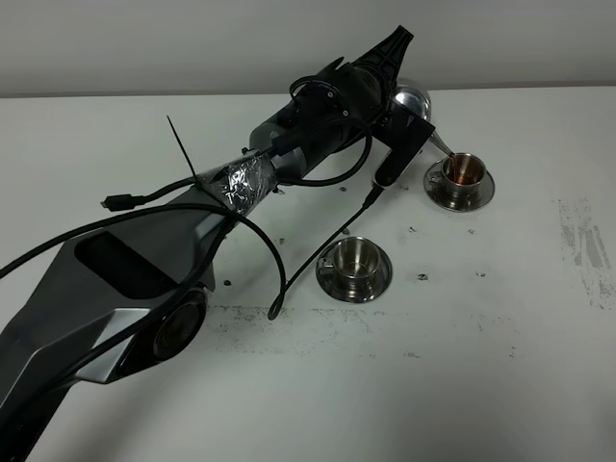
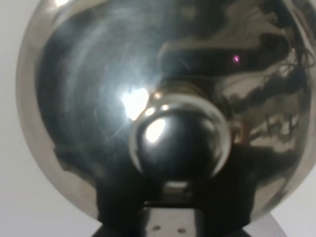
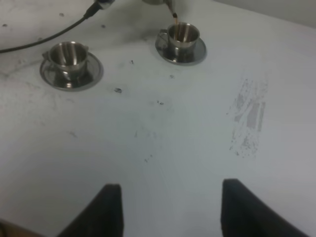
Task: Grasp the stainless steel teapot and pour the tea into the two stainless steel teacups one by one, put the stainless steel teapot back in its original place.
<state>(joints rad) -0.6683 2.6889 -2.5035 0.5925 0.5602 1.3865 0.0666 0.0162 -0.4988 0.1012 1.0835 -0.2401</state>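
Observation:
The stainless steel teapot [image 1: 412, 99] is tilted, and its thin spout [image 1: 443, 144] points down at the rim of the far teacup [image 1: 463, 169]. That cup holds brownish tea and stands on its saucer [image 1: 460, 195]. My left gripper [image 1: 402, 123] reaches across the middle and is shut on the teapot. The teapot's domed lid and knob [image 2: 178, 140] fill the left wrist view. The near teacup [image 1: 353, 258] stands on its saucer and looks empty. Both cups also show in the right wrist view, the near cup [image 3: 69, 54] and the far cup [image 3: 183, 33]. My right gripper [image 3: 171, 186] is open and empty above the table. The round tray is out of view.
Black cables [image 1: 322, 245] hang from the left arm over the white table [image 1: 500, 318], close to the near cup. A loose plug [image 1: 114, 202] lies at the left. Grey scuff marks [image 1: 589, 248] are on the table at the right.

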